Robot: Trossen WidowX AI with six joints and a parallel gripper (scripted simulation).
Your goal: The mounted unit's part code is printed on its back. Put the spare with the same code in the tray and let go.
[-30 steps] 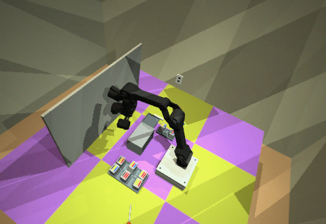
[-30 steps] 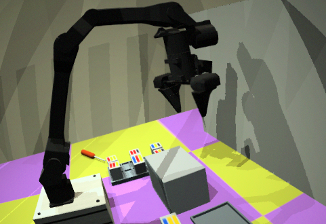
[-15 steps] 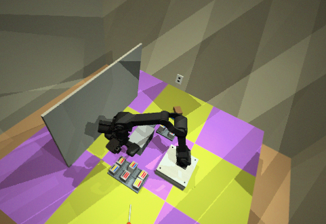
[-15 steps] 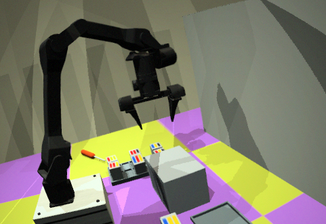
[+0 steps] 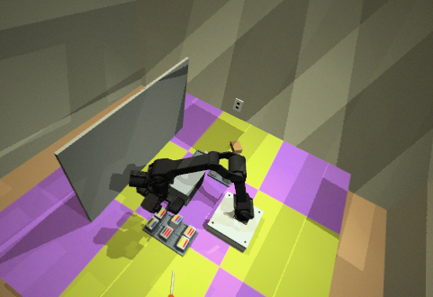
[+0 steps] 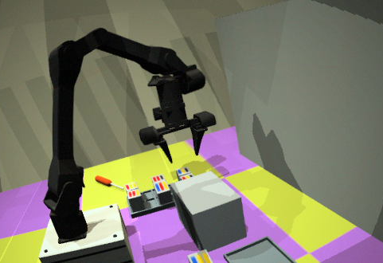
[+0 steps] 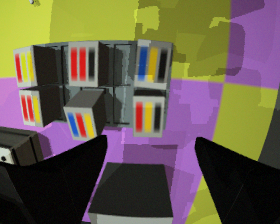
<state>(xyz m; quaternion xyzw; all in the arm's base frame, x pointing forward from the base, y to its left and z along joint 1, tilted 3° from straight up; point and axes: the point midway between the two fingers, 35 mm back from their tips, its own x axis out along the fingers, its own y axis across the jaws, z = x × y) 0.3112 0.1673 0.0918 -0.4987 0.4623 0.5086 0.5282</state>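
Across the checkered bench (image 5: 302,180) (image 6: 108,163) (image 7: 198,105), coded spares (image 5: 166,232) (image 6: 162,186) (image 7: 84,62) are standing at eleven o'clock (wrist view), the match probably among them; the claw (image 5: 163,206) (image 6: 184,158) (image 7: 151,141) is hovering empty, about three-quarters open; picking and tray (image 6: 267,255) placement are seemingly still pending.

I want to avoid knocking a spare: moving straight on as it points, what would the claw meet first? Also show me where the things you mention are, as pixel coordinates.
Probably the red-yellow-black spare (image 5: 160,213) (image 6: 186,178) (image 7: 148,116), at the rack's end; it lies roughly ahead of the claw (image 5: 163,207) (image 6: 184,158) (image 7: 151,139), though depth is unclear.
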